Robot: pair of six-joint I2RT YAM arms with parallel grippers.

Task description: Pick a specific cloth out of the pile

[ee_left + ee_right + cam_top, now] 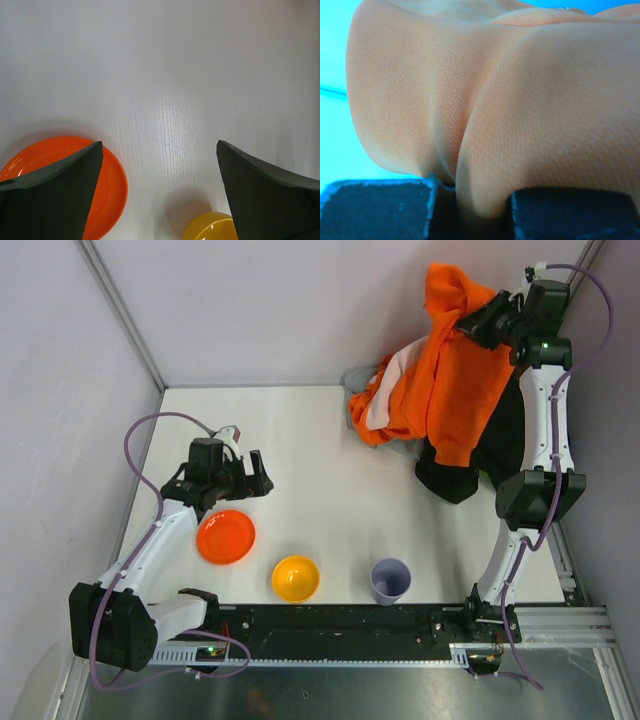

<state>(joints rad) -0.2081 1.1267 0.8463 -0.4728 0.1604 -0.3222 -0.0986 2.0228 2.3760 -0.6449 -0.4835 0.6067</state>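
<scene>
The pile sits at the table's back right: a big bright-orange garment [455, 380] with pale lining, a black garment [470, 468] under it and a grey cloth [362, 380] behind. My right gripper [478, 322] is shut on the orange garment [485, 100] and holds its top raised high, so the garment hangs down onto the pile. The orange fabric fills the right wrist view. The lime-green cloth is hidden or out of view. My left gripper [258, 478] is open and empty above the bare table, left of centre, its fingers [55, 195] wide apart.
An orange plate [225, 536] lies near the left arm, also in the left wrist view [107, 185]. A yellow bowl [295, 578] and a lilac cup [390, 581] stand along the front edge. White walls close the back and both sides.
</scene>
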